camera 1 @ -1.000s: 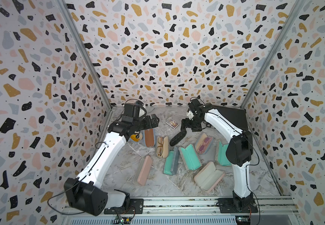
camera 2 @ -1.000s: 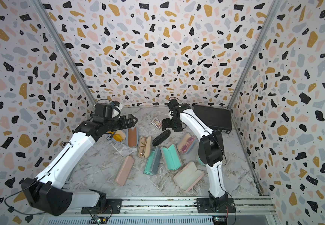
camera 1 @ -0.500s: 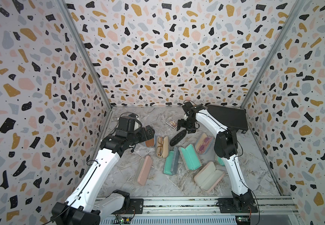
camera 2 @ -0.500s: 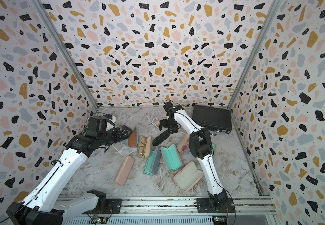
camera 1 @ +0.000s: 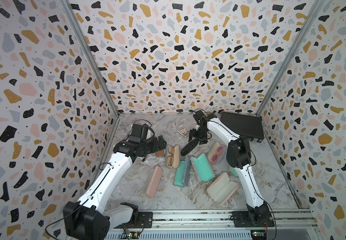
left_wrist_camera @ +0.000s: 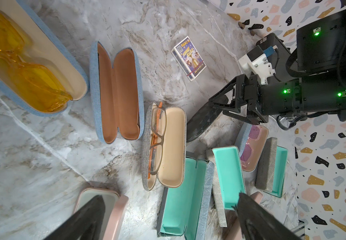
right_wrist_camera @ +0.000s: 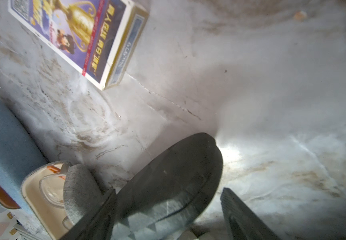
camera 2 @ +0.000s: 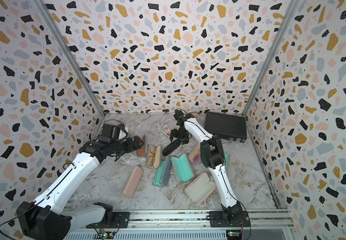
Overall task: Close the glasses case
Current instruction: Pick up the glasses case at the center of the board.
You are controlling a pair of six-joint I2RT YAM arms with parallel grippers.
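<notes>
A black glasses case (camera 1: pixel 188 146) (camera 2: pixel 170 146) lies slantwise on the marble floor, its lid down with a thin seam showing (right_wrist_camera: pixel 168 176). My right gripper (camera 1: pixel 197 139) (camera 2: pixel 179 138) straddles its far end, jaws open. In the right wrist view one finger (right_wrist_camera: pixel 105 207) lies against the case and the other finger (right_wrist_camera: pixel 236 209) stands clear of it. The left wrist view also shows the case (left_wrist_camera: pixel 203 120). My left gripper (camera 1: pixel 162 143) (camera 2: pixel 139 142) (left_wrist_camera: pixel 168 220) hovers wide open and empty over the blue case with brown lining (left_wrist_camera: pixel 117 93).
Several open cases surround it: a grey one holding brown glasses (camera 1: pixel 172 155), two teal ones (camera 1: pixel 181 172) (camera 1: pixel 202 167), one with pink glasses (camera 1: pixel 216 152), a pale pink one (camera 1: pixel 222 190). Another open pink case (camera 1: pixel 152 185), a card box (camera 1: pixel 182 131) and a black box (camera 1: pixel 242 126) also lie here.
My right gripper has sunk onto the black case's far end and its jaws have narrowed. The left arm has dropped lower and drawn back toward the front.
</notes>
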